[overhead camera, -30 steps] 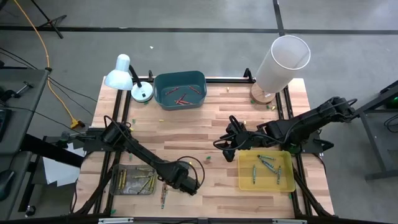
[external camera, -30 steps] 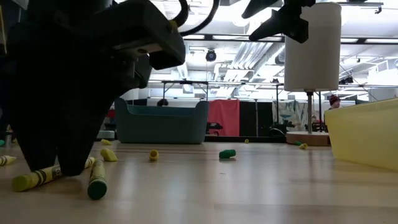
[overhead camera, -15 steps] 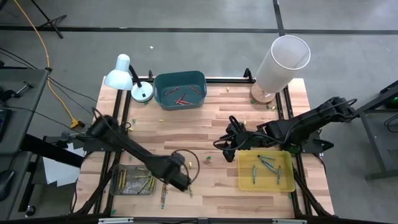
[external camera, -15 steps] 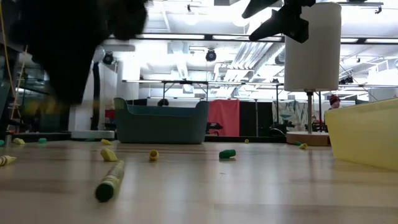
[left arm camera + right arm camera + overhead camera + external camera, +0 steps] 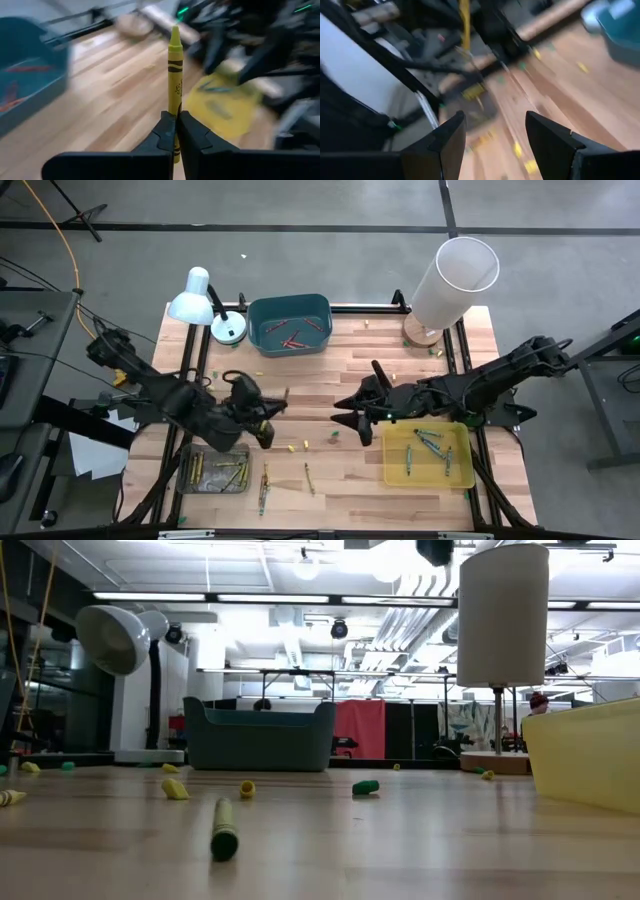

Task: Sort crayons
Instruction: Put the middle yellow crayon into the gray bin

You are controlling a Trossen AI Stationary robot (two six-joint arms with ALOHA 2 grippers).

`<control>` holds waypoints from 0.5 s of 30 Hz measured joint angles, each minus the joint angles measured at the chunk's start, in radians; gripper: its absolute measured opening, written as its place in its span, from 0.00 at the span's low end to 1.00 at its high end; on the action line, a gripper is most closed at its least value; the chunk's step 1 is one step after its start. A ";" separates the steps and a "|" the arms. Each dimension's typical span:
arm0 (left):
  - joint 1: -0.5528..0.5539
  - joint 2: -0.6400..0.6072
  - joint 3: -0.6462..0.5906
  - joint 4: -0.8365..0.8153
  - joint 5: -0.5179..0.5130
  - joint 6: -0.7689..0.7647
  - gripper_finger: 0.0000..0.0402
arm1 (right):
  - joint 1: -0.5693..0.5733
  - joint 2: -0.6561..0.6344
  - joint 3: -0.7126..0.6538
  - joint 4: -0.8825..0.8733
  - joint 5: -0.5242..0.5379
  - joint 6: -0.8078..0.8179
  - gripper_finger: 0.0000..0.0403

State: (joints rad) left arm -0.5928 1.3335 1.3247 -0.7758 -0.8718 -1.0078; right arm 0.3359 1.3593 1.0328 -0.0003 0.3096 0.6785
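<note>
A yellow crayon (image 5: 174, 75) is held upright between the closed fingers of the left gripper (image 5: 268, 420), raised above the table's (image 5: 340, 370) left half just beyond the grey tray (image 5: 213, 471), while the right gripper (image 5: 352, 416) is held open at mid-table.

My left tool (image 5: 272, 412) is above the bench (image 5: 350, 360), left of centre, my right tool (image 5: 350, 416) facing it. Grey tray (image 5: 186, 477) front-left, bin (image 5: 289, 323) back, lamp (image 5: 200, 300) left of it, tray (image 5: 428, 455) front-right. Loose crayons (image 5: 264, 490) front.
</note>
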 joint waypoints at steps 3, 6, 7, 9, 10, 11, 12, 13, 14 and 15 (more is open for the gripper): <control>-0.004 -0.063 -0.155 0.335 0.054 0.147 0.00 | 0.000 0.035 0.000 0.182 -0.002 -0.076 0.50; 0.012 -0.078 -0.316 0.662 0.158 0.269 0.00 | -0.008 0.084 0.000 0.334 -0.004 -0.124 0.50; 0.020 -0.079 -0.352 0.740 0.186 0.284 0.00 | -0.012 0.100 0.000 0.375 -0.004 -0.129 0.50; 0.033 -0.087 -0.396 0.827 0.212 0.282 0.00 | -0.018 0.125 0.000 0.415 -0.004 -0.122 0.50; 0.036 -0.095 -0.402 0.823 0.213 0.274 0.00 | -0.021 0.134 0.000 0.421 -0.004 -0.111 0.50; 0.037 -0.108 -0.404 0.789 0.213 0.262 0.00 | -0.022 0.139 0.000 0.419 -0.004 -0.101 0.50; 0.035 -0.123 -0.404 0.734 0.216 0.240 0.00 | -0.023 0.142 0.000 0.416 -0.003 -0.092 0.50; 0.031 -0.139 -0.403 0.675 0.229 0.204 0.00 | -0.023 0.142 0.000 0.406 -0.003 -0.083 0.50; 0.022 -0.161 -0.403 0.604 0.255 0.162 0.00 | -0.022 0.142 0.000 0.395 -0.003 -0.077 0.50; 0.009 -0.184 -0.403 0.534 0.284 0.115 0.00 | -0.022 0.142 0.000 0.384 -0.004 -0.075 0.50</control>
State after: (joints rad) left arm -0.5834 1.1497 0.9215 -0.2417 -0.5882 -0.8924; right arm 0.3141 1.5013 1.0325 0.3841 0.3058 0.6031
